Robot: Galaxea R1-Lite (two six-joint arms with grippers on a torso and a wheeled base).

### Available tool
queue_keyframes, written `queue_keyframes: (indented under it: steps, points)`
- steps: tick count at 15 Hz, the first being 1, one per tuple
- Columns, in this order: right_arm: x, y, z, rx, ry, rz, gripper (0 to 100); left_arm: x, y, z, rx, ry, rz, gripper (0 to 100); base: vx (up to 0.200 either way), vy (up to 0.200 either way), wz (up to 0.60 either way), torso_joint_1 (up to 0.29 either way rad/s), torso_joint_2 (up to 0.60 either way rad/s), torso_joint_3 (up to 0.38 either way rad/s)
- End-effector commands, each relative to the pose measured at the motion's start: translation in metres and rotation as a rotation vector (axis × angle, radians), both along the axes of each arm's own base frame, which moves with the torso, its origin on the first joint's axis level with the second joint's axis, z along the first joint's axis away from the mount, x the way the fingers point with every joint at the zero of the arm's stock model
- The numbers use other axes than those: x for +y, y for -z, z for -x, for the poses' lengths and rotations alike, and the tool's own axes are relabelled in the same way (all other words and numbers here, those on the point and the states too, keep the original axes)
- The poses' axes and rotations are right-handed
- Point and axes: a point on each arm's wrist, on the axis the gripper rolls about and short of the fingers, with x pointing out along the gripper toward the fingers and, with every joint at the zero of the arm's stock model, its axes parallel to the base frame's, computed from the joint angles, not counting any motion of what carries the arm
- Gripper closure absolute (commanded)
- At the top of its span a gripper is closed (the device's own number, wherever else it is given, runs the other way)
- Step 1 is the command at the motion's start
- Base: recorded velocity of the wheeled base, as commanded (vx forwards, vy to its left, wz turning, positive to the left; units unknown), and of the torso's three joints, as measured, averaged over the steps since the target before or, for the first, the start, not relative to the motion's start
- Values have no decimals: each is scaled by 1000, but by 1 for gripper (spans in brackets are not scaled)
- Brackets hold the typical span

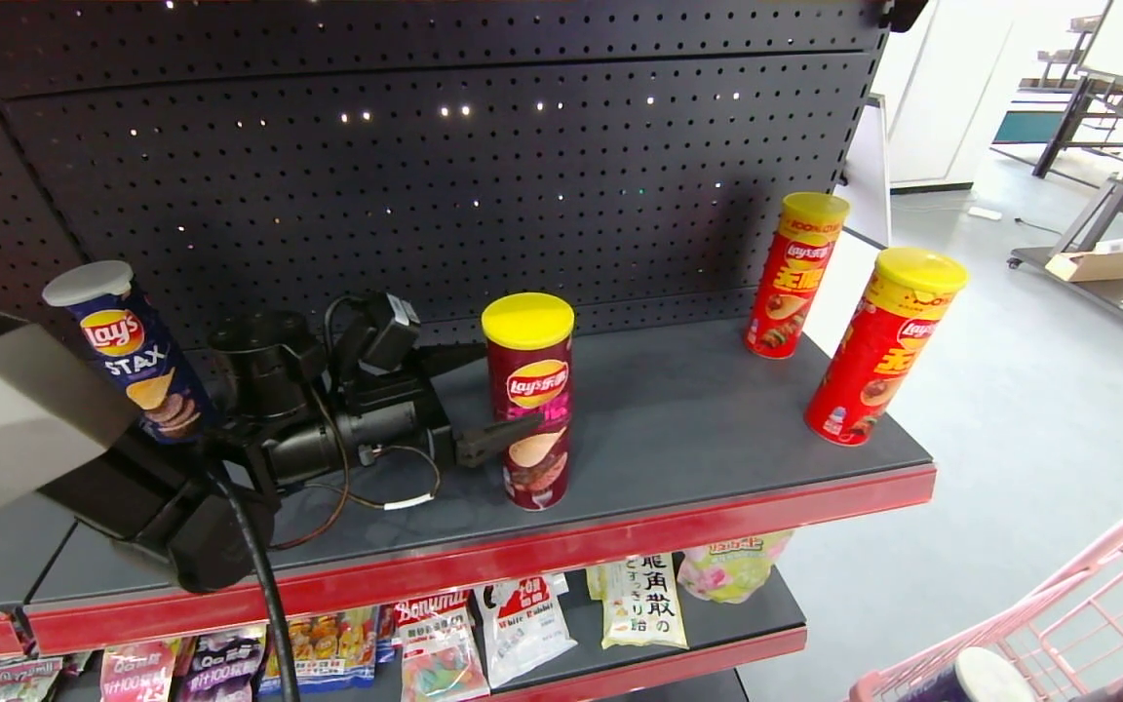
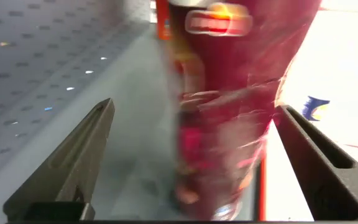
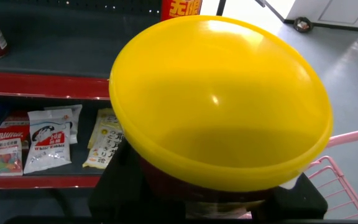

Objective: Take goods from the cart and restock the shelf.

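Left claw [image 2: 194,109], jaws apart, straddles a chip can [image 1: 528,409] upright on the shelf [image 1: 717,419]. Tube looks light, stiff, slick & prob. dentable; best gripped mid-body, gently.

Four chip cans [image 1: 528,400] on dark shelf [image 1: 708,429]
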Motion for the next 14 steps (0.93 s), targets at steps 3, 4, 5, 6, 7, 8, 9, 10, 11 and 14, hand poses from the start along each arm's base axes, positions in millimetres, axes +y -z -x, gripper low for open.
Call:
queue_keyframes:
  steps: [3, 4, 5, 6, 7, 8, 9, 10, 11, 14]
  points:
    - [0, 1, -1, 9, 0, 2, 100, 12, -14, 6, -32, -27, 12, 0, 0, 0, 0, 0, 0, 0]
    - [0, 1, -1, 9, 0, 2, 100, 14, -17, 8, -35, -24, 14, 0, 0, 0, 0, 0, 0, 0]
    - [0, 2, -1, 11, 2, 2, 100, 18, -20, 8, -43, -32, 17, 0, 0, 0, 0, 0, 0, 0]
    - [0, 3, -1, 12, 2, 3, 100, 21, -22, 9, -47, -39, 18, 0, 0, 0, 0, 0, 0, 0]
    - [0, 3, -1, 12, 2, 3, 100, 24, -25, 9, -55, -47, 21, 0, 0, 0, 0, 0, 0, 0]
    - [0, 3, -1, 14, 6, 3, 100, 26, -28, 12, -52, -50, 30, 0, 0, 0, 0, 0, 0, 0]
    - [0, 3, -1, 14, 6, 3, 100, 27, -32, 17, -43, -50, 41, 0, 0, 0, 0, 0, 0, 0]
    - [0, 3, -1, 15, 6, 3, 100, 28, -35, 22, -35, -49, 49, 0, 0, 0, 0, 0, 0, 0]
    - [0, 3, -1, 15, 6, 3, 100, 30, -38, 26, -32, -49, 55, 0, 0, 0, 0, 0, 0, 0]
    - [0, 5, -1, 18, 6, 4, 100, 33, -42, 39, -32, -50, 59, 0, 0, 0, 0, 0, 0, 0]
